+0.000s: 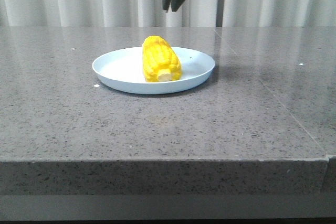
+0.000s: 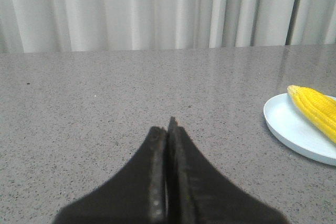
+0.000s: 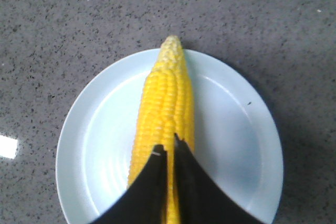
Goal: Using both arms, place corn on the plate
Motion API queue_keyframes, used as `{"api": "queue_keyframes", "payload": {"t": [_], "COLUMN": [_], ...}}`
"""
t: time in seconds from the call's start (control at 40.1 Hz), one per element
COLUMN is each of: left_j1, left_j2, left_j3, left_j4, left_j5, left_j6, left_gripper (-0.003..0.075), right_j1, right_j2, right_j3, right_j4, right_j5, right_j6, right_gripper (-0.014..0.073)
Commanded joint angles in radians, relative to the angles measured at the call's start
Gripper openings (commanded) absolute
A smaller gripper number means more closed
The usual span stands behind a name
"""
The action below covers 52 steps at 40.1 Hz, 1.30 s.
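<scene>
From my station, the corn (image 1: pixel 161 59) lies across the middle of the plate (image 1: pixel 118 69) on the bench (image 1: pixel 157 129), so placement looks done. My right end effector (image 3: pixel 169 148) hangs above it, pressed together and empty; my left end effector (image 2: pixel 168 129), together too, sits well away from the plate.

The right gripper (image 3: pixel 169 148) hangs directly above the plate (image 3: pixel 236 129), fingers pressed nearly together and holding nothing. The left gripper (image 2: pixel 169 127) sits high, off to one side of the plate, its jaws closed flat against each other.
</scene>
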Motion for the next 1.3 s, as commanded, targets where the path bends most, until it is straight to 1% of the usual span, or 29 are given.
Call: {"api": "queue_keyframes", "payload": {"t": [0.0,0.125,0.25,0.324,0.499,0.624,0.824,1.073,1.198,1.273], "left_j1": [-0.001,-0.001,-0.001,-0.001,-0.001,-0.001,-0.001,-0.001,-0.001,-0.001], "left_j2": [0.012,0.012,0.012,0.012,0.012,0.012,0.012,0.012,0.012,0.012], "left_j3": [-0.026,-0.026,-0.026,-0.026,-0.026,-0.026,-0.026,-0.026,-0.026,-0.026], "left_j4": [0.008,0.008,0.008,0.008,0.008,0.008,0.008,0.008,0.008,0.008], "left_j5": [-0.075,-0.075,-0.075,-0.075,-0.075,-0.075,-0.075,-0.075,-0.075,-0.075], "left_j6": [-0.008,-0.008,-0.008,-0.008,-0.008,-0.008,-0.008,-0.008,-0.008,-0.008], "left_gripper": [-0.002,-0.002,-0.002,-0.002,-0.002,-0.002,-0.002,-0.002,-0.002,-0.002], "right_j1": [-0.036,-0.102,-0.193,-0.246,-0.399,-0.48,-0.491,-0.491,-0.491,-0.491], "right_j2": [-0.076,-0.111,-0.156,-0.194,-0.333,-0.443,-0.665,-1.008,-1.188,-1.288], "right_j3": [-0.032,-0.032,-0.025,-0.001,0.147,0.297,0.546,0.887,1.03,1.104], "right_j4": [-0.019,-0.02,-0.021,-0.021,-0.021,-0.018,-0.014,-0.023,-0.023,-0.023], "right_j5": [-0.024,0.033,0.117,0.137,0.122,0.075,-0.037,-0.283,-0.352,-0.37], "right_j6": [0.002,-0.003,-0.1,-0.148,-0.213,-0.244,-0.258,-0.344,-0.344,-0.344], "right_gripper": [-0.0067,-0.0064,-0.0066,-0.0066,-0.0066,-0.0066,-0.0066,-0.0071,-0.0071,-0.0071]}}
